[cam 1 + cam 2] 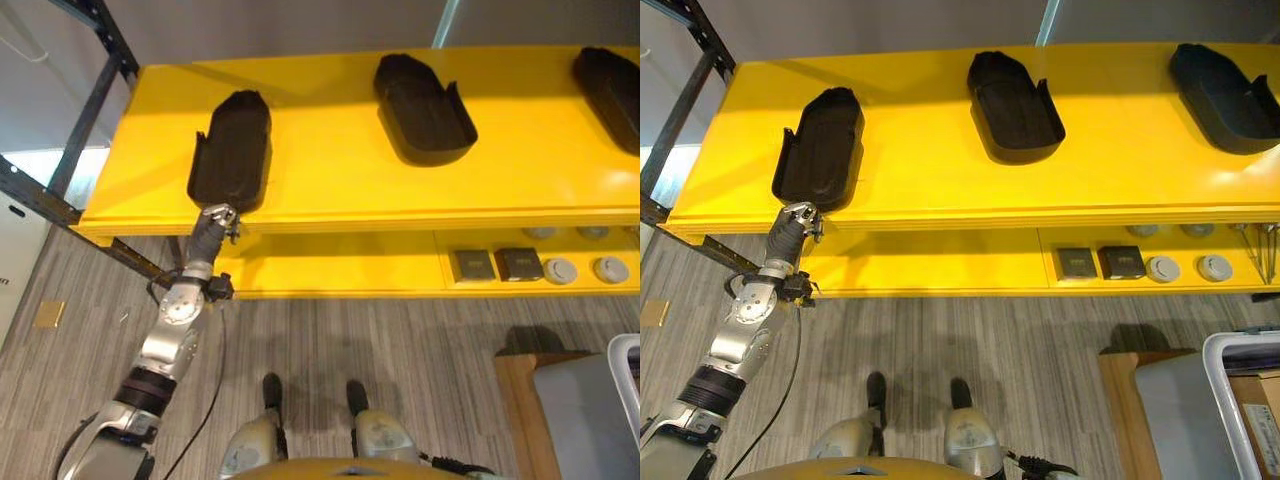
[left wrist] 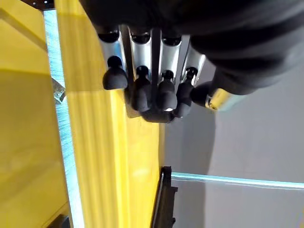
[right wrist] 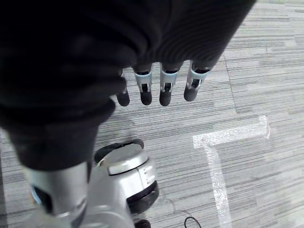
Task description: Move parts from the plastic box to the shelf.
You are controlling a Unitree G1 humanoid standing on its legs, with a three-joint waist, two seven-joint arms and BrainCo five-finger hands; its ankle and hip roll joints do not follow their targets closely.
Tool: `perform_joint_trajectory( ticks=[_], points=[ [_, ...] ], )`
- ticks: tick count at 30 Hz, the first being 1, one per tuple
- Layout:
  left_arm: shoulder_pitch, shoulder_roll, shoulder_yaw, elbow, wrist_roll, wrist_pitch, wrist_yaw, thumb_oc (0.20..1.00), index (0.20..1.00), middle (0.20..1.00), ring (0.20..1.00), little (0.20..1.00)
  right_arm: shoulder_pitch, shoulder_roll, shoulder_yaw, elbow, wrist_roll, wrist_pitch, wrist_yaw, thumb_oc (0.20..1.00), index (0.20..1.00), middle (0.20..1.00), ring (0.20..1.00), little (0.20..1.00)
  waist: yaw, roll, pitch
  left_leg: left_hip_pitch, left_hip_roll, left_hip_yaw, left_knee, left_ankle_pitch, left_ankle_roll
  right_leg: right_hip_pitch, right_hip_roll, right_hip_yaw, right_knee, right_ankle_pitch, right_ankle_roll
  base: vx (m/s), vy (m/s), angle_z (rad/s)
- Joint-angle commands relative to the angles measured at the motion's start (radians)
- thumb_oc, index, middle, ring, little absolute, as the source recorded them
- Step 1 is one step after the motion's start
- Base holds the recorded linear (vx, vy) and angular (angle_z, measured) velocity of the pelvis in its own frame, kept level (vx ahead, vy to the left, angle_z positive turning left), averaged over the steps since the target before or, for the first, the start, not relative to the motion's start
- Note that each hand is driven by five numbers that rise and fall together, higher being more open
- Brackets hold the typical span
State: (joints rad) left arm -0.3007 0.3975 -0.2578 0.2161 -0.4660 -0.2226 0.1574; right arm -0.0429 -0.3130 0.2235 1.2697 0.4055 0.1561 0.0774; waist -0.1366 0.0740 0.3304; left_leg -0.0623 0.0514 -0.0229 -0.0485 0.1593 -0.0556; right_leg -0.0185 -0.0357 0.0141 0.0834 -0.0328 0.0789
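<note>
A big yellow shelf (image 1: 380, 170) with a dark metal frame (image 1: 95, 95) fills the far side, and three black plastic tray-shaped parts lie on its top board, well apart. The left black part (image 1: 232, 150) sits at the front edge, the middle black part (image 1: 423, 108) lies farther back, and the right black part (image 1: 610, 95) lies at the far right. On the lower board sit two small dark square parts (image 1: 496, 265) and four small round grey parts (image 1: 585, 269). By the wooden stand (image 1: 1130, 400) at the lower right is the grey plastic box (image 1: 1240, 400), with something brown (image 1: 1262, 415) inside it. The left hand (image 1: 213, 224) reaches up to the near end of the left black part, and its fingers (image 2: 142, 90) are curled together, but I cannot tell if they grip the part. The right hand (image 3: 156, 85) hangs over the striped grey floor (image 3: 247, 95), its fingers loose and holding nothing.
</note>
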Motion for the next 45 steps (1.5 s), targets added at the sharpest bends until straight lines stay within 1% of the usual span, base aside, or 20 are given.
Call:
perform_joint_trajectory(
  ticks=[1,3,8,10,13,17,22,25,30,33,36,38,40,41,45],
  points=[
    [-0.071,-0.016,0.027,0.012,0.042,-0.101,0.037,0.2,0.2,0.2,0.2,0.2,0.026,0.005,0.006,-0.032,0.05,-0.005,-0.028,1.0,1.0,1.0,1.0,1.0,-0.002,-0.05,-0.007,-0.022,-0.073,-0.002,0.193,-0.193,0.088,-0.088,-0.01,0.04,0.08,0.037,-0.052,-0.04,0.033,-0.02],
    [-0.1,-0.021,0.027,0.03,0.04,-0.127,0.052,0.2,0.2,0.2,0.2,0.2,0.026,-0.003,0.005,-0.032,0.054,-0.012,-0.027,1.0,1.0,1.0,1.0,1.0,-0.013,-0.048,0.012,-0.041,-0.082,0.002,0.216,-0.199,0.091,-0.108,-0.007,0.045,0.1,0.032,-0.055,-0.05,0.038,-0.01],
    [-0.149,-0.031,0.032,0.05,0.032,-0.183,0.1,0.2,0.2,0.2,0.2,0.2,0.03,-0.012,0.002,-0.024,0.092,-0.016,-0.023,1.0,1.0,1.0,1.0,1.0,-0.029,-0.046,0.033,-0.056,-0.089,0.006,0.225,-0.2,0.094,-0.135,-0.003,0.055,0.116,0.03,-0.056,-0.01,0.016,-0.03],
    [-0.174,-0.033,0.04,0.045,0.025,-0.194,0.109,0.2,0.2,0.2,0.2,0.2,0.034,-0.014,0.0,-0.024,0.091,-0.022,-0.019,1.0,1.0,1.0,1.0,1.0,-0.037,-0.047,0.041,-0.062,-0.09,0.009,0.226,-0.199,0.094,-0.146,-0.002,0.061,0.119,0.032,-0.055,-0.03,0.007,-0.09],
    [-0.21,-0.032,0.056,0.034,0.014,-0.192,0.116,0.2,0.2,0.2,0.2,0.2,0.035,-0.014,0.005,-0.027,0.083,-0.028,-0.018,1.0,1.0,1.0,1.0,1.0,-0.045,-0.048,0.05,-0.067,-0.089,0.011,0.224,-0.198,0.094,-0.156,0.0,0.067,0.119,0.034,-0.054,-0.04,-0.007,-0.06],
    [-0.232,-0.03,0.072,0.015,0.002,-0.204,0.117,0.2,0.2,0.2,0.2,0.2,0.035,-0.015,0.011,-0.035,0.079,-0.026,-0.021,1.0,1.0,1.0,1.0,1.0,-0.051,-0.05,0.055,-0.063,-0.085,0.014,0.218,-0.198,0.093,-0.155,-0.001,0.069,0.109,0.036,-0.054,-0.01,-0.009,-0.03],
    [-0.229,-0.026,0.09,-0.025,0.012,-0.173,0.138,0.2,0.2,0.2,0.2,0.2,0.038,-0.018,0.011,-0.046,0.055,-0.02,-0.024,1.0,1.0,1.0,1.0,1.0,-0.052,-0.048,0.058,-0.055,-0.078,0.02,0.207,-0.197,0.089,-0.145,-0.003,0.071,0.096,0.036,-0.053,0.0,-0.001,-0.03],
    [-0.233,-0.013,0.095,0.003,0.016,-0.171,0.153,0.2,0.2,0.2,0.2,0.2,0.032,-0.025,0.017,-0.049,0.054,-0.015,-0.021,1.0,1.0,1.0,1.0,1.0,-0.052,-0.048,0.062,-0.055,-0.073,0.025,0.203,-0.195,0.087,-0.144,-0.006,0.071,0.091,0.035,-0.053,0.0,0.0,0.0],
    [-0.233,0.005,0.11,0.027,-0.001,-0.178,0.153,0.2,0.2,0.2,0.2,0.2,0.026,-0.028,0.011,-0.047,0.057,-0.014,-0.016,1.0,1.0,1.0,1.0,1.0,-0.051,-0.045,0.071,-0.06,-0.066,0.027,0.2,-0.191,0.083,-0.148,-0.006,0.07,0.09,0.035,-0.054,0.0,0.0,0.0],
    [-0.233,0.017,0.117,0.041,-0.031,-0.185,0.133,0.2,0.2,0.2,0.2,0.2,0.022,-0.03,0.012,-0.046,0.049,-0.019,-0.018,1.0,1.0,1.0,1.0,1.0,-0.05,-0.042,0.077,-0.061,-0.061,0.03,0.195,-0.187,0.079,-0.149,-0.006,0.069,0.083,0.036,-0.054,0.0,0.0,0.0],
    [-0.219,0.019,0.118,0.027,-0.043,-0.166,0.114,0.2,0.2,0.2,0.2,0.2,0.015,-0.027,0.006,-0.049,0.048,-0.007,-0.023,1.0,1.0,1.0,1.0,1.0,-0.042,-0.04,0.08,-0.059,-0.057,0.026,0.186,-0.184,0.076,-0.143,-0.008,0.066,0.073,0.039,-0.053,0.01,-0.022,-0.01],
    [-0.182,0.002,0.119,0.004,-0.044,-0.168,0.121,0.2,0.2,0.2,0.2,0.2,0.007,-0.024,0.005,-0.047,0.046,-0.003,-0.025,1.0,1.0,1.0,1.0,1.0,-0.034,-0.037,0.081,-0.056,-0.056,0.021,0.173,-0.181,0.073,-0.137,-0.007,0.065,0.061,0.039,-0.053,0.0,0.0,0.0],
    [-0.137,-0.015,0.121,-0.008,-0.021,-0.184,0.122,0.2,0.2,0.2,0.2,0.2,0.005,-0.026,0.005,-0.051,0.034,-0.001,-0.032,1.0,1.0,1.0,1.0,1.0,-0.026,-0.034,0.083,-0.059,-0.053,0.022,0.171,-0.177,0.071,-0.138,-0.009,0.063,0.06,0.038,-0.056,0.0,0.0,0.0],
    [-0.128,-0.015,0.123,-0.004,-0.013,-0.198,0.128,0.2,0.2,0.2,0.2,0.2,0.004,-0.029,0.002,-0.05,0.025,0.0,-0.029,1.0,1.0,1.0,1.0,1.0,-0.026,-0.034,0.085,-0.059,-0.052,0.023,0.173,-0.178,0.07,-0.137,-0.009,0.062,0.059,0.038,-0.056,0.0,0.0,0.0],
    [-0.135,-0.003,0.131,0.002,-0.008,-0.208,0.138,0.2,0.2,0.2,0.2,0.2,0.001,-0.034,0.002,-0.049,0.031,0.004,-0.027,1.0,1.0,1.0,1.0,1.0,-0.026,-0.033,0.085,-0.062,-0.05,0.026,0.169,-0.175,0.069,-0.141,-0.009,0.064,0.058,0.039,-0.057,0.0,0.0,0.0]
  ],
)
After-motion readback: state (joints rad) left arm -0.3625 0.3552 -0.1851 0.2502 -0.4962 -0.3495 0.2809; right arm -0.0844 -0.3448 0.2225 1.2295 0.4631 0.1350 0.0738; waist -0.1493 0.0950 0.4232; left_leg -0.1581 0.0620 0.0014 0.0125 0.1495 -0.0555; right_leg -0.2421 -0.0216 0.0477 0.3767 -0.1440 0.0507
